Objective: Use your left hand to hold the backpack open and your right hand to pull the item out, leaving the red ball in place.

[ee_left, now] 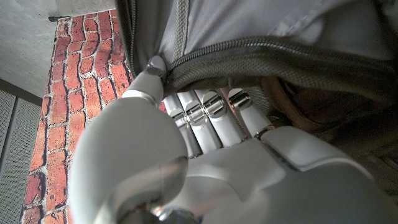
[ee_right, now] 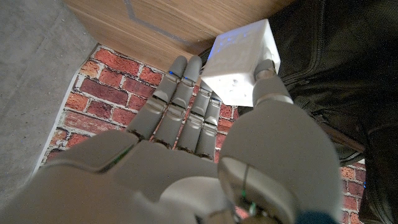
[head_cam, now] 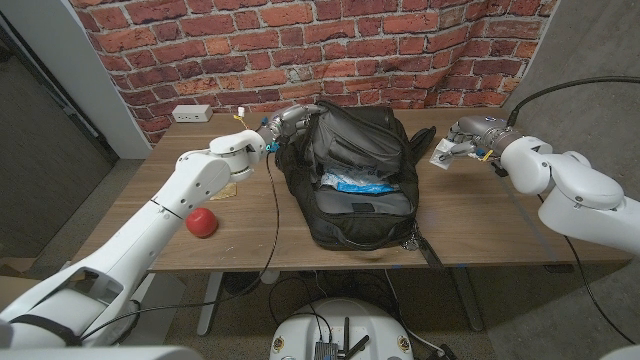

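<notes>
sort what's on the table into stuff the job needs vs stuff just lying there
Job:
backpack, held open by left robot hand
white box, held in right robot hand
red ball, on the table

Lying about:
white power strip

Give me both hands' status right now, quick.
Left hand: gripping the backpack at its zippered opening edge.
Right hand: holding a small white box, beside the backpack.

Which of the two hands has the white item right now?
The right hand, right of the backpack, pinches a small white box. The left hand grips the backpack's rim instead.
</notes>
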Controlling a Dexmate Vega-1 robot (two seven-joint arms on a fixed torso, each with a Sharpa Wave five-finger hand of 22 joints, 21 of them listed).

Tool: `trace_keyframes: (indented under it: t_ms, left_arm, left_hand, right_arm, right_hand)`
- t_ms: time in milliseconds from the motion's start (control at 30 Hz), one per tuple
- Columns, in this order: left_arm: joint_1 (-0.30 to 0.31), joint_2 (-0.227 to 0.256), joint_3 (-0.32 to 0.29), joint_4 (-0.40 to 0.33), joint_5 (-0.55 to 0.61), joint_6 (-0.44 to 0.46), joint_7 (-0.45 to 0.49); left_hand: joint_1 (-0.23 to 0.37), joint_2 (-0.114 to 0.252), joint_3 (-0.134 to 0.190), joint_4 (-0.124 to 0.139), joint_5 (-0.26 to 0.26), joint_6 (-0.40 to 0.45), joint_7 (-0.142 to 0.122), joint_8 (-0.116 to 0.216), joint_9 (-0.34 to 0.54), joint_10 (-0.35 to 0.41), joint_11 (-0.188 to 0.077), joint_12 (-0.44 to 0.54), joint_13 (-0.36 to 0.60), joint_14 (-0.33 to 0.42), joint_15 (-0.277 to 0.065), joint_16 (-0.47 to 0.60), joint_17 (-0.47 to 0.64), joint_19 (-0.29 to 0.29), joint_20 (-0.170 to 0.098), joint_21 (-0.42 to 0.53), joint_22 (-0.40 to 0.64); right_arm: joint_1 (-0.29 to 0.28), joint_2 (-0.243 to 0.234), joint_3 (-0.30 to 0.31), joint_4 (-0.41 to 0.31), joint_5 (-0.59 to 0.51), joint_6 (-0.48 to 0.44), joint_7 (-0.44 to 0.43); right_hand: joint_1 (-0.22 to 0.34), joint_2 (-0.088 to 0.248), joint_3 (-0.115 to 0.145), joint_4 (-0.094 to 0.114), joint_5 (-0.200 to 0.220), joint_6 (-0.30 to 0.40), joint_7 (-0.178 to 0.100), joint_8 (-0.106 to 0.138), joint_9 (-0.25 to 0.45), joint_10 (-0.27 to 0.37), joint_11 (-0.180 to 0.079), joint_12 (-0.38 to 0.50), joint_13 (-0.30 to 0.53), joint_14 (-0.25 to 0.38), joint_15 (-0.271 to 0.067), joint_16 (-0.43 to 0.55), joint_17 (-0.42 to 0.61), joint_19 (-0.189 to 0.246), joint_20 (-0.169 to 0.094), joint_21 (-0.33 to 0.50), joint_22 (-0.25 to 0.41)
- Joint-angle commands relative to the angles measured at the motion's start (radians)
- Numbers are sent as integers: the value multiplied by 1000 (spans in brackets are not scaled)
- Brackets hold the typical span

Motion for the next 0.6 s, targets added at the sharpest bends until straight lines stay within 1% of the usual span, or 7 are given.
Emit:
trace_keyframes:
  t_ms: [33, 133, 233, 300, 433, 533, 600]
  left_arm:
    - [-18, 37, -14, -7, -100, 33, -71]
    - [-25, 49, -13, -8, -112, 37, -92]
    - [-33, 64, -11, -10, -115, 44, -105]
    - [-35, 68, -11, -6, -121, 42, -116]
    - [-51, 84, -4, 8, -118, 41, -155]
    - [-59, 96, 0, 16, -110, 36, -179]
    - [-60, 100, 0, 22, -108, 30, -190]
  left_hand:
    - [-13, 4, 26, 17, 4, -23, -1, -13, 5, -26, -1, -7, 2, -19, -1, -3, 2, -10, -91, -6, -1]
    - [-12, 3, 28, 15, 5, -38, 3, -18, 6, -46, 2, -10, 1, -33, -1, -4, 2, -17, -91, -8, -1]
    - [-4, 1, 32, 9, 6, -56, 1, -24, 6, -71, -3, -12, 1, -50, -3, -4, 2, -26, -91, -10, -2]
    - [1, -2, 33, 7, 7, -66, 3, -28, 7, -79, 0, -11, 0, -58, -3, -4, 3, -33, -92, -12, -2]
    - [12, -6, 36, 7, 8, -95, 5, -37, 8, -117, 0, -12, 0, -89, -3, -5, 2, -50, -89, -14, -2]
    - [14, -17, 33, 7, 8, -110, 5, -42, 9, -143, 1, -14, -1, -113, -1, -8, 1, -61, -89, -15, -3]
    - [16, -25, 30, 8, 8, -138, 5, -51, 9, -173, 1, -15, -2, -136, -2, -8, 0, -72, -87, -16, -3]
  right_arm:
    - [58, -4, -63, 31, 42, 3, -45]
    - [68, -3, -75, 40, 50, 9, -49]
    - [76, -1, -85, 45, 56, 9, -55]
    - [83, -2, -94, 47, 56, 11, -57]
    - [98, -2, -112, 45, 50, 3, -55]
    - [104, -2, -119, 43, 49, -2, -56]
    - [107, -4, -122, 41, 48, -4, -57]
  right_hand:
    - [55, 74, 7, 10, 6, 62, -58, 3, 4, 100, -90, 2, 5, 5, -129, -1, 3, -4, -93, 6, 2]
    - [55, 76, 7, 10, 6, 61, -59, 3, 4, 98, -90, 1, 5, 5, -129, -2, 3, -4, -93, 6, 2]
    - [54, 77, 7, 10, 6, 63, -58, 3, 4, 99, -89, 0, 6, 5, -129, -2, 4, -4, -93, 7, 2]
    - [54, 77, 7, 10, 6, 63, -58, 3, 4, 99, -90, 0, 6, 5, -129, -2, 4, -4, -93, 7, 2]
    - [53, 78, 7, 11, 6, 63, -59, 3, 4, 102, -92, 0, 7, 5, -128, -3, 5, -5, -93, 8, 2]
    - [54, 79, 8, 10, 7, 63, -59, 2, 4, 102, -92, 0, 9, 6, -130, -3, 6, -5, -93, 9, 2]
    - [54, 79, 8, 10, 7, 63, -59, 2, 4, 103, -92, 0, 9, 6, -129, -3, 6, -5, -93, 9, 2]
